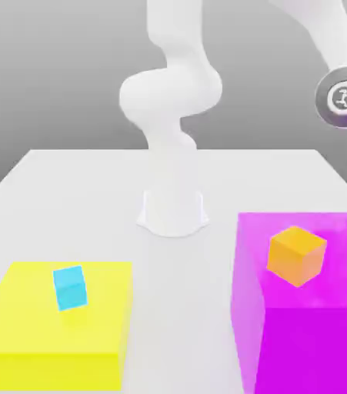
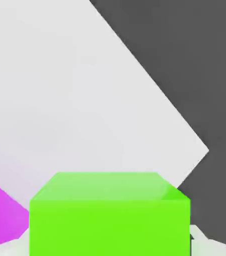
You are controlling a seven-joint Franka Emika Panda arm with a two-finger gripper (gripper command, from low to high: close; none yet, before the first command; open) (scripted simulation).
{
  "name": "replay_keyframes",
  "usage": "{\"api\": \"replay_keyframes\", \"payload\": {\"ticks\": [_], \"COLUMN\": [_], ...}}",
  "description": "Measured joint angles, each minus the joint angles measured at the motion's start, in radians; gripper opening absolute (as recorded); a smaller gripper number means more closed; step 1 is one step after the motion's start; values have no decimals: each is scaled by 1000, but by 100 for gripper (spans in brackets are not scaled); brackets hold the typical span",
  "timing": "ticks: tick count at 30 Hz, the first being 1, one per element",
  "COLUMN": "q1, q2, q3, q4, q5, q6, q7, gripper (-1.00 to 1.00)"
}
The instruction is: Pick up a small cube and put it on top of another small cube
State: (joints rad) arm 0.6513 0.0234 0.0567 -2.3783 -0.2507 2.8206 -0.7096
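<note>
A bright green small cube (image 2: 109,212) sits very close to the hand camera, with the white table (image 2: 74,100) far beneath it. My gripper (image 2: 109,247) is shut on this green cube, and pale finger edges (image 2: 205,239) show beside it. In the exterior view a small cyan cube (image 1: 69,288) rests tilted on a low yellow block (image 1: 22,323) at the exterior view's left. An orange cube (image 1: 296,255) sits on a taller magenta block (image 1: 315,346) at the exterior view's right. My arm's wrist (image 1: 344,98) hangs above the magenta block at the right edge.
The robot's white base (image 1: 173,212) stands at the table's middle back. A corner of the magenta block (image 2: 2,215) shows in the hand view. The table edge (image 2: 185,120) borders dark floor. Bare table lies between the two blocks.
</note>
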Motion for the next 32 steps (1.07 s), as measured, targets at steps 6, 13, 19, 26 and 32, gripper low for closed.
{"api": "replay_keyframes", "payload": {"ticks": [6,13,19,26,32], "q1": [-247,-478,-660,-903,-965], "q2": [53,136,199,296,397], "q3": [-123,-225,-315,-414,-378], "q4": [106,119,97,140,158], "q5": [49,179,308,441,506], "q6": [-70,-168,-241,-289,-213], "q7": [-220,-390,-508,-709,-771], "gripper": [-100,-100,-100,-100,100]}}
